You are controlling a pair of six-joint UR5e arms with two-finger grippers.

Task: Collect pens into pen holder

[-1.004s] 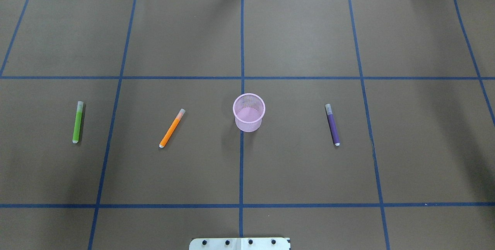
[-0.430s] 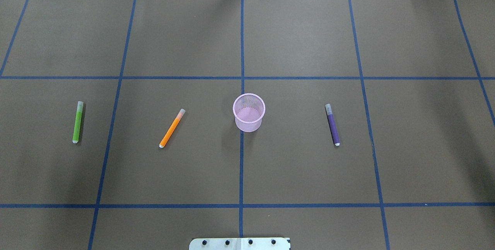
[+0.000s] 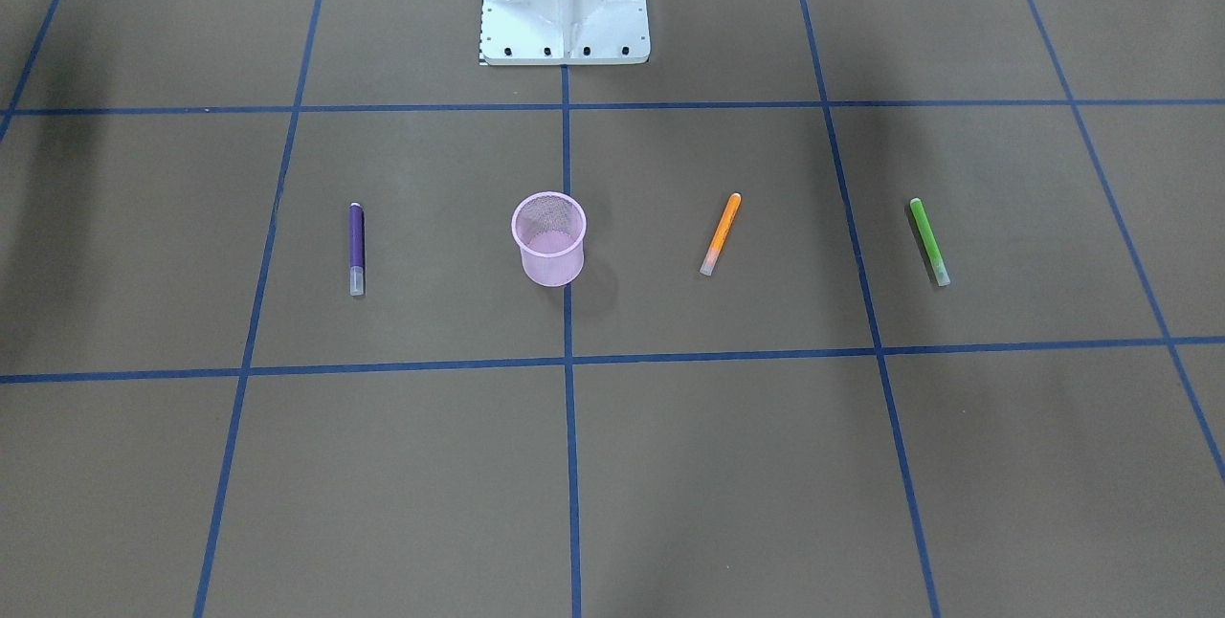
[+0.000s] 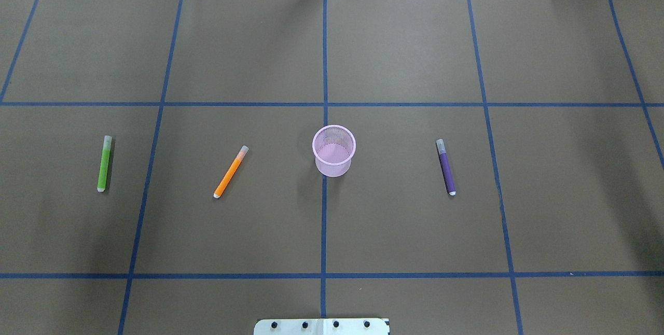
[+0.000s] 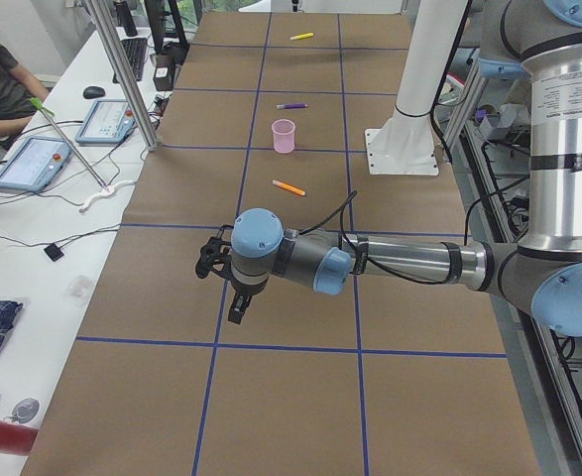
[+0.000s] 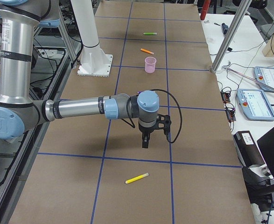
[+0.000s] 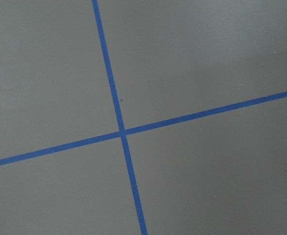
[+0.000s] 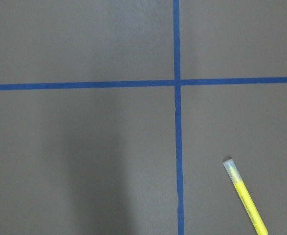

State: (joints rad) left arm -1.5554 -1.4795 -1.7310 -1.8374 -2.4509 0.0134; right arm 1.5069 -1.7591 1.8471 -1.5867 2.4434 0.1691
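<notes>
The pink mesh pen holder [image 4: 334, 150] stands upright at the table's middle and also shows in the front view [image 3: 548, 237]. The green pen [image 4: 104, 163], the orange pen [image 4: 231, 171] and the purple pen [image 4: 446, 167] lie flat on the table, apart from the holder. The green and orange pens are to its left and the purple pen to its right in the overhead view. My left gripper [image 5: 229, 288] and right gripper [image 6: 146, 140] show only in the side views, over bare table past either end of the row. Both are open.
A yellow pen [image 6: 137, 178] lies near my right gripper and also shows in the right wrist view [image 8: 245, 196]. A white post stands at the table's near edge. Blue tape lines [image 4: 324, 65] cross the brown table cover. A desk with tablets [image 5: 38, 159] runs along the far side.
</notes>
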